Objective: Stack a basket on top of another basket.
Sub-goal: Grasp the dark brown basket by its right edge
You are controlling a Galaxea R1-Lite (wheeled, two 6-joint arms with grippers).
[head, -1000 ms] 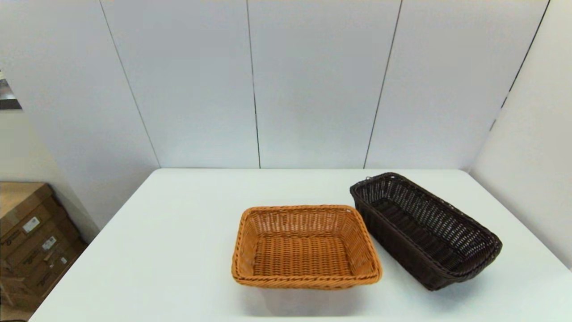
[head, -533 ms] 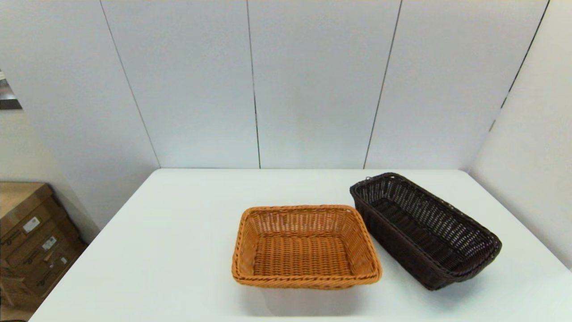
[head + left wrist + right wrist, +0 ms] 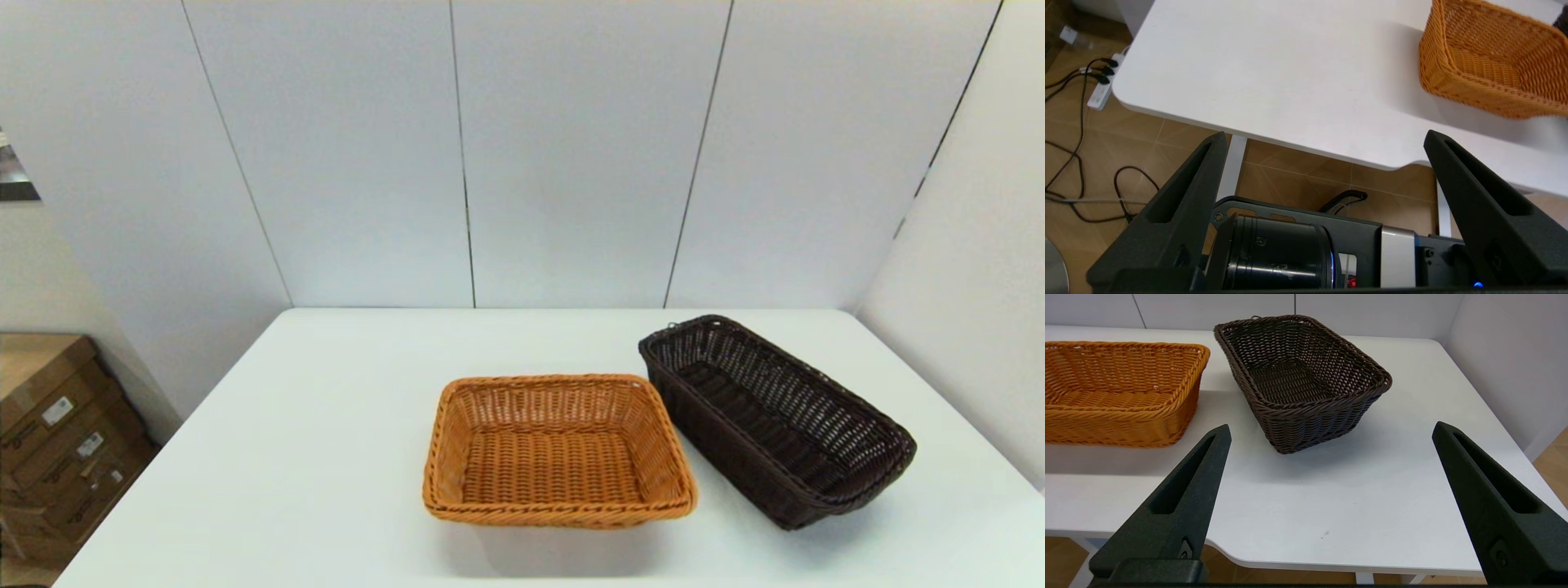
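Left end effector (image 3: 1324,136), right end effector (image 3: 1331,428) spread wide, empty, short of dark basket (image 3: 1300,375)

A: What's on the white table (image 3: 326,457)?
B: Orange-tan basket (image 3: 558,449) near centre, upright; dark brown basket (image 3: 775,420) just beside it on the right, angled; rims not touching.
A: Off-table?
B: Cardboard boxes (image 3: 57,441) at far left, on the floor.

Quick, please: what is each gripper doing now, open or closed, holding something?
Left gripper: open, holding nothing, above table height, near the table's near edge.
Right gripper: open, holding nothing, before the dark brown basket.
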